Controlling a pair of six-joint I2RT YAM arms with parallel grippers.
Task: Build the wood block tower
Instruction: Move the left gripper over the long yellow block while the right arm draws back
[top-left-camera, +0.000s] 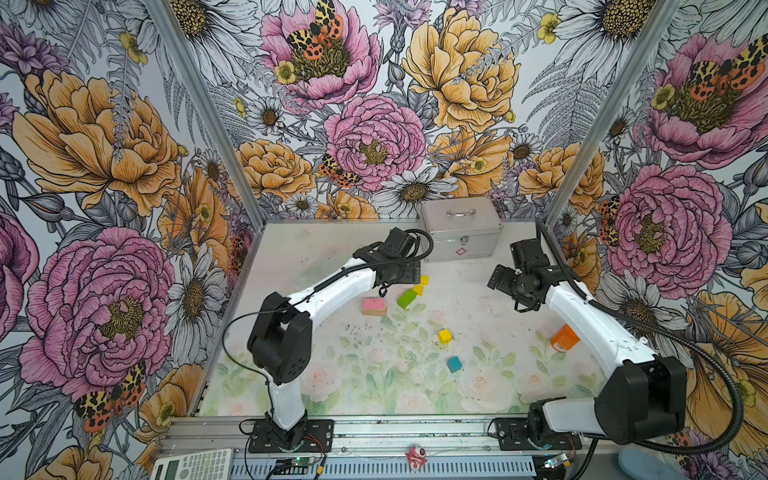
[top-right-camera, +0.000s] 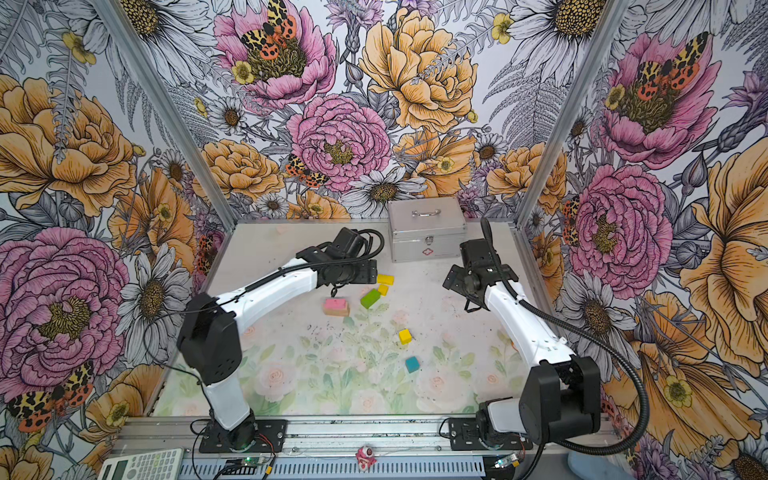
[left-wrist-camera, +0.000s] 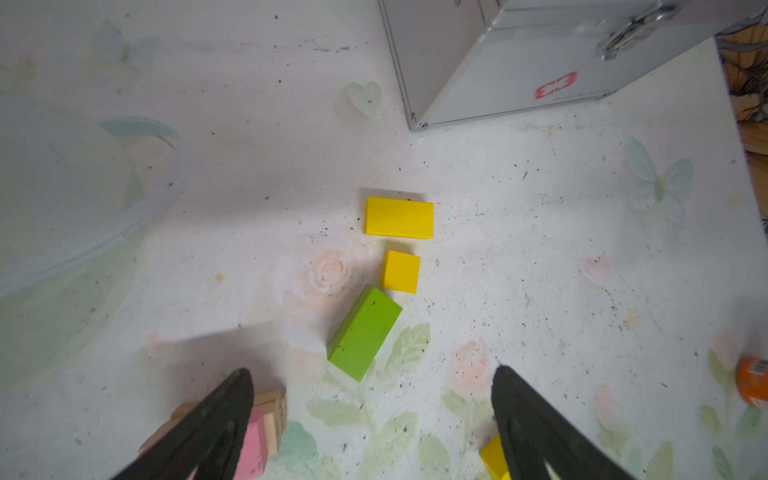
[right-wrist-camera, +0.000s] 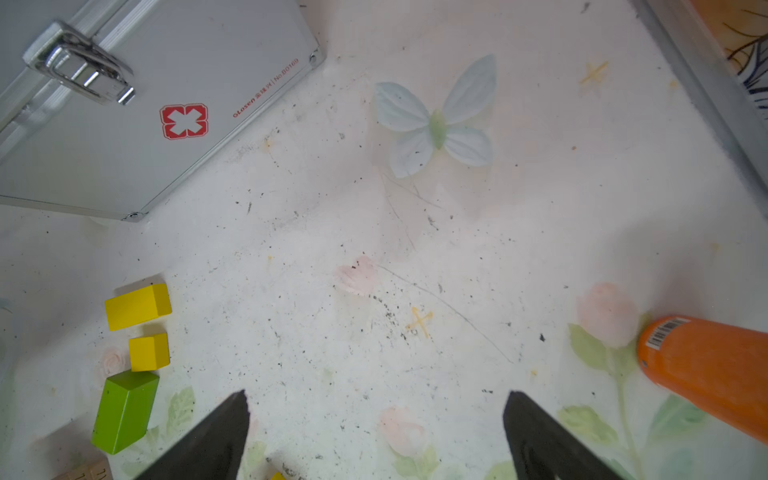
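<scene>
The tower is a low stack, a pink slab (top-left-camera: 373, 304) lying on tan bars (top-left-camera: 374, 312). To its right lie a green bar (top-left-camera: 406, 298), a yellow cube (top-left-camera: 418, 289) and a yellow slab (top-left-camera: 424, 280). Nearer the front sit another yellow cube (top-left-camera: 444, 336) and a teal cube (top-left-camera: 454, 364). My left gripper (left-wrist-camera: 372, 370) hangs open and empty over the mat, the green bar (left-wrist-camera: 365, 332) just ahead and the pink slab (left-wrist-camera: 255, 440) beside one finger. My right gripper (right-wrist-camera: 376, 392) is open over bare mat, away from the blocks.
A silver metal case (top-left-camera: 461, 228) stands at the back of the table. An orange bottle (top-left-camera: 564, 337) lies on the right under my right arm. Metal frame posts and flowered walls close in the mat on three sides.
</scene>
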